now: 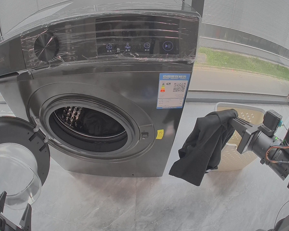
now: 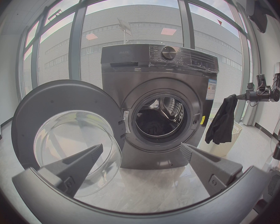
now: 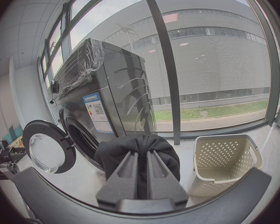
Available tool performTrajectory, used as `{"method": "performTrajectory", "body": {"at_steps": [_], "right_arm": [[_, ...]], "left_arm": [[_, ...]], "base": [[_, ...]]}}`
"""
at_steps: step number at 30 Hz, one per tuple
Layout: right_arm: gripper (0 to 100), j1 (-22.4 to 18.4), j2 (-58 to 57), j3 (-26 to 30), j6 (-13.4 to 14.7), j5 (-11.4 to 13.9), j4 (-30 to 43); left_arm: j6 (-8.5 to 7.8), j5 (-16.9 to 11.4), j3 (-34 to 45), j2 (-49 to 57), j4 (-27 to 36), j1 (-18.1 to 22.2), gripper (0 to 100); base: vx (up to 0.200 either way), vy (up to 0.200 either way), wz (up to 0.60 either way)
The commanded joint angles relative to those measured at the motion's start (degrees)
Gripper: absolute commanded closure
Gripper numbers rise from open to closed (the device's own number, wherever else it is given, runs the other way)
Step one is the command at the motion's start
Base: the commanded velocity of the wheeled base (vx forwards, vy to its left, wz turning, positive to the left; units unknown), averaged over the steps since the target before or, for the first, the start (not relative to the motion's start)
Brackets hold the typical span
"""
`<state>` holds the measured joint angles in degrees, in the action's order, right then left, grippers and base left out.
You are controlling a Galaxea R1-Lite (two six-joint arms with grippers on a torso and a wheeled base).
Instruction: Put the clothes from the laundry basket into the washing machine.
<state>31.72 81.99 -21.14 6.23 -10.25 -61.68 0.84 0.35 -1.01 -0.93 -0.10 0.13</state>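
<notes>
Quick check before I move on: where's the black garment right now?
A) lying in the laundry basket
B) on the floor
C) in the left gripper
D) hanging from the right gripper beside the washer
D: the right gripper is shut on the black garment, which hangs off the floor beside the washing machine, in front of the laundry basket.

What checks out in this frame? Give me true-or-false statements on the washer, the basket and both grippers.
1. The washing machine door is open. True.
2. The right gripper is empty. False: the right gripper is shut on a black garment.
3. The laundry basket is piled with clothes. False: the laundry basket shows no clothes inside.
4. Dark clothing lies in the drum. True.
5. The left gripper is open, holding nothing. True.
</notes>
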Motion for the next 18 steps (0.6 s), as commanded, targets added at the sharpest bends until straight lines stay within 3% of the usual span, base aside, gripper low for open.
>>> {"method": "performTrajectory", "body": {"at_steps": [1,7,16,18], "right_arm": [[100,0.01,0.1,0.04,0.01,-0.03,-0.01],[100,0.01,0.18,0.13,0.01,-0.03,-0.01],[100,0.01,0.54,0.13,0.1,-0.03,-0.01],[100,0.01,0.54,0.13,0.1,-0.03,-0.01]], "left_arm": [[0.13,0.0,0.84,0.93,0.01,0.04,0],[0.13,0.0,0.84,0.93,0.01,0.04,0],[0.13,0.0,0.84,0.93,0.01,0.04,0],[0.13,0.0,0.75,0.93,0.01,0.04,0]], "base": [[-0.2,0.0,0.0],[-0.2,0.0,0.0],[0.0,0.0,0.0],[0.0,0.2,0.0]]}}
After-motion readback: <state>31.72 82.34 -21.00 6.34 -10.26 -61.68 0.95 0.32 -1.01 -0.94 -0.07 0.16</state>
